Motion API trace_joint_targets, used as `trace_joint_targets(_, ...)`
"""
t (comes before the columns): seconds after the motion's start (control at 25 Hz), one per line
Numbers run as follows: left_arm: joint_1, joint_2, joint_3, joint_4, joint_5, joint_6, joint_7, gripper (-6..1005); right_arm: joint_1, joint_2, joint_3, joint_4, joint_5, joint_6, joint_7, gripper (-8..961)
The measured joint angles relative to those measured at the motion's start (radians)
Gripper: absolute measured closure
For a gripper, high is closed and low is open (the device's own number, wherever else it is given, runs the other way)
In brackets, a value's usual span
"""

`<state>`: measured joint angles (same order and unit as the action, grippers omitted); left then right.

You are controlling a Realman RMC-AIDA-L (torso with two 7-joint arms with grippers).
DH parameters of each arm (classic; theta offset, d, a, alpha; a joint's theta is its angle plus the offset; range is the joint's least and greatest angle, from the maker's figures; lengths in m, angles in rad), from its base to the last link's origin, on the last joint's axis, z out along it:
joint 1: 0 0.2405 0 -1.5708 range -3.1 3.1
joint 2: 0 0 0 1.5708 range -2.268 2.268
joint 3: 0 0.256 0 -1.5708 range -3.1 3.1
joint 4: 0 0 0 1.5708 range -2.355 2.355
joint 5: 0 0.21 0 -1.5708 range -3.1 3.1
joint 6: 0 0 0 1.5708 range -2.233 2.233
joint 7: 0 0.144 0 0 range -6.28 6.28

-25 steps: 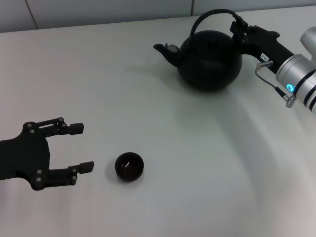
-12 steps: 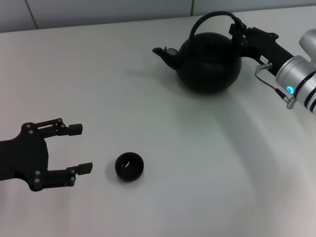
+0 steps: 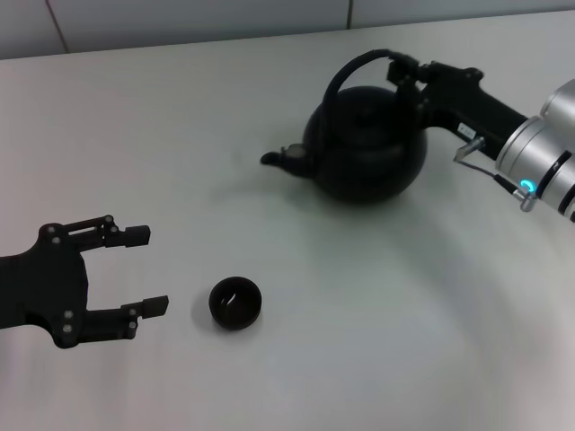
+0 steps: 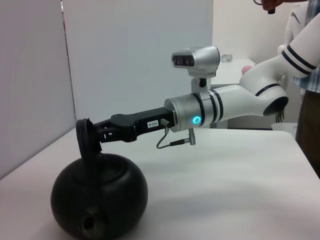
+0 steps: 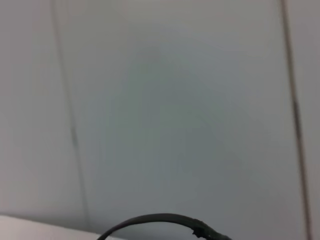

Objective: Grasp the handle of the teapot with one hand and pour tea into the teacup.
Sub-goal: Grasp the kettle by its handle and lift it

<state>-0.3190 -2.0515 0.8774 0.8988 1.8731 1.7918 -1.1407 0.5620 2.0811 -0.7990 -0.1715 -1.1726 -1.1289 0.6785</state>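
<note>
Clearly the teapot sits far across the table, spout aimed left, and the teacup stands well apart near the front. At its handle the right gripper seems pinched on the sleeve end, though black on black hides the fingers. Beside the cup, the left gripper rests spread wide. A shallow pinch could let the heavy pot swing or slip when tipped.
</note>
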Motion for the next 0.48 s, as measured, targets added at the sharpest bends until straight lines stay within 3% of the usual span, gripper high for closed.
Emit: trace_joint_targets(0.48,0.001,-0.007,-0.003,0.000,0.000,-0.003,-0.001,218,-0.064,0.001,-0.183,-0.152,0.000,-0.097,-0.007,816)
